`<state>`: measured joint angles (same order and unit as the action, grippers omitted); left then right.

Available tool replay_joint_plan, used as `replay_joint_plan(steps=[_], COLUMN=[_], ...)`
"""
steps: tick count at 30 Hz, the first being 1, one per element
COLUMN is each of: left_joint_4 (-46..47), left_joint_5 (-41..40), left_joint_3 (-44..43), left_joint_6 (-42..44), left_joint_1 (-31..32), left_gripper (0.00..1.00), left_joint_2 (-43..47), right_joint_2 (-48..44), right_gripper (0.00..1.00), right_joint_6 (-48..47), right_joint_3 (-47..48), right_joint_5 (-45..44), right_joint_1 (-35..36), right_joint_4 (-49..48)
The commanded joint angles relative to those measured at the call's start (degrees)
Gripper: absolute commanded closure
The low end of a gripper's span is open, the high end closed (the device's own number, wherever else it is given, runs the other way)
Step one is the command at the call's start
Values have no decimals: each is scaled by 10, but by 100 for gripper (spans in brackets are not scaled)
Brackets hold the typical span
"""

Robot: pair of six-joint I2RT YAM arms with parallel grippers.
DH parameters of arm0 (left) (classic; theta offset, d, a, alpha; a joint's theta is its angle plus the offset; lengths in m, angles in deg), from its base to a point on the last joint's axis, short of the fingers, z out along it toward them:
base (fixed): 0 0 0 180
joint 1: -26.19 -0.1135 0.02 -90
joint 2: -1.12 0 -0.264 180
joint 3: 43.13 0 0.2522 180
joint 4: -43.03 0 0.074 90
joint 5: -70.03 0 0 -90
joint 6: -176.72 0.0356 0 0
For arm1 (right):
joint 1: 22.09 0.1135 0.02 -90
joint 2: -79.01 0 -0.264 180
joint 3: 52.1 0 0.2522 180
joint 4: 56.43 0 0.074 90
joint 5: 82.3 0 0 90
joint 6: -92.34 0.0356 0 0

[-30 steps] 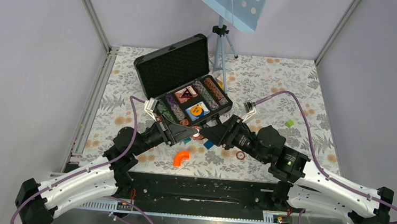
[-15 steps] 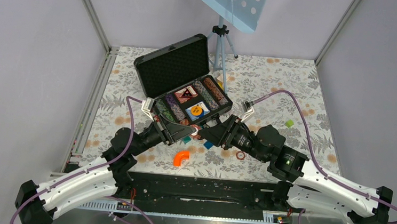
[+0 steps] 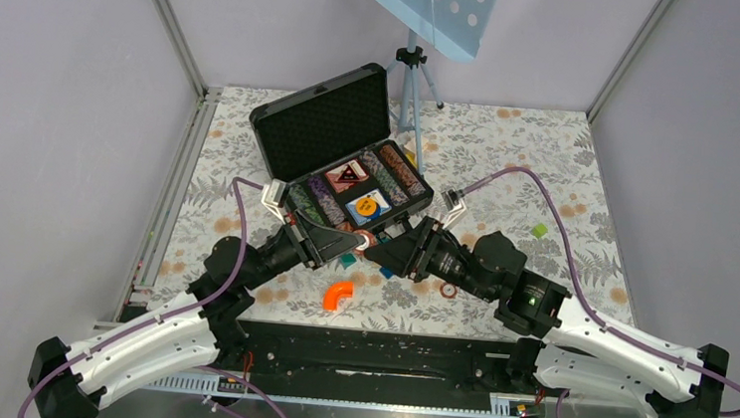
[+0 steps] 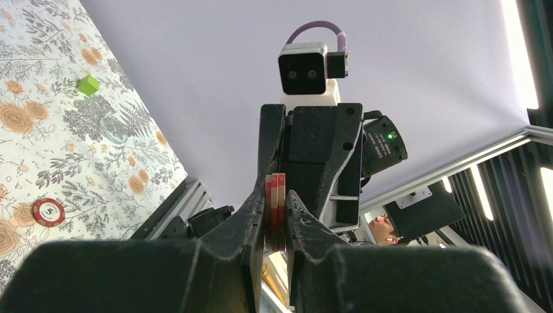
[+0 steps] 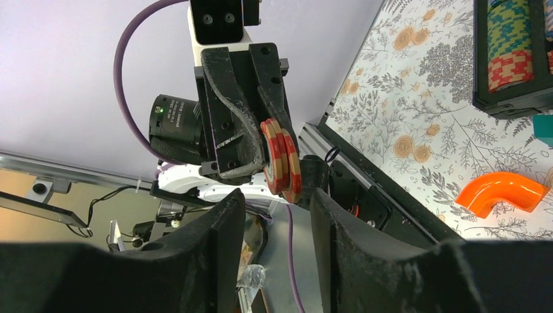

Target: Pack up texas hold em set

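Observation:
The open black briefcase (image 3: 318,125) stands on the table's far middle, with rows of striped chips (image 3: 401,172) and two card decks (image 3: 367,207) in its tray. My left gripper (image 3: 347,237) hovers in front of the case, shut on a short stack of three red chips (image 4: 278,202). My right gripper (image 3: 377,250) faces it with its jaws open, one on each side of the line to that stack (image 5: 282,162), which sits just beyond the fingertips (image 5: 233,202). One loose red chip (image 3: 448,289) lies on the cloth under the right arm.
An orange curved piece (image 3: 338,294) lies near the front edge, with small teal (image 3: 348,261) and blue (image 3: 387,270) blocks under the grippers. A green block (image 3: 540,229) sits at the right. A tripod (image 3: 411,82) stands behind the case.
My right gripper has slid left toward the left gripper and its jaws have narrowed a little. The left gripper keeps its hold on the chips, nearly still.

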<state>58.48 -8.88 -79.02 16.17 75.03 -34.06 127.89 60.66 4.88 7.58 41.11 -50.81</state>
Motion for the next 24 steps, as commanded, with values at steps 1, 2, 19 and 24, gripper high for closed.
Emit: replay_joint_plan(steps=[1, 2, 19, 24], left_joint_4=[29, 31, 92, 95], left_joint_5=[-6, -5, 9, 12], left_joint_3=[-24, -24, 9, 10], left_joint_6=[-7, -9, -51, -52], left_joint_1=[2, 1, 2, 2], left_gripper=[100, 100, 100, 100], left_joint_2=[5, 5, -2, -2], right_joint_2=[5, 6, 6, 6], right_gripper=[53, 53, 57, 54], right_joint_6=[-8, -9, -19, -21], right_joint_3=[24, 25, 20, 19], right_joint_5=[15, 15, 4, -13], right_joint_1=[-3, -3, -4, -4], right_joint_4=[-33, -34, -52, -61])
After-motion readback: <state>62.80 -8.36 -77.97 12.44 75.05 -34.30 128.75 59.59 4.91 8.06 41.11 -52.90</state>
